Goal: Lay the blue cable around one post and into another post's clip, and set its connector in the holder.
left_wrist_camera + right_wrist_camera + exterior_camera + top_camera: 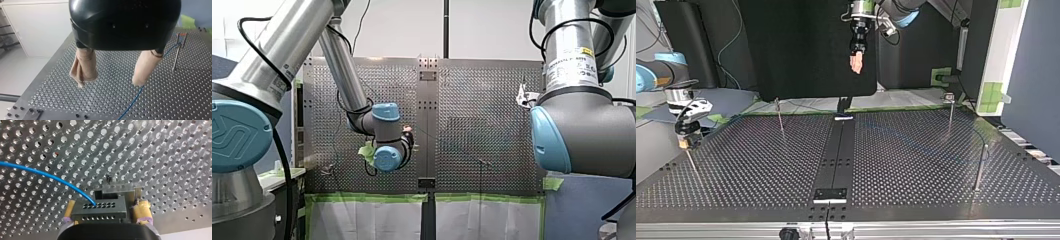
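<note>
In the right wrist view the black connector [100, 211] sits against a metal holder [117, 190] on the perforated table. The blue cable [50, 176] runs into the connector's top face. My right gripper [106, 203] is open; its yellow pads [141, 210] stand on either side of the connector, with a small gap on one side. My left gripper [110, 82] hangs open high above the table with nothing between its beige pads. Under it the blue cable [132, 102] runs to a post with a clip [178, 50].
In the top view my left gripper [856, 62] is high at the back and my right gripper [686, 136] low at the left edge. Thin posts [780, 115] [950, 112] [981, 167] stand on the table. A black strip [836, 160] runs down its middle.
</note>
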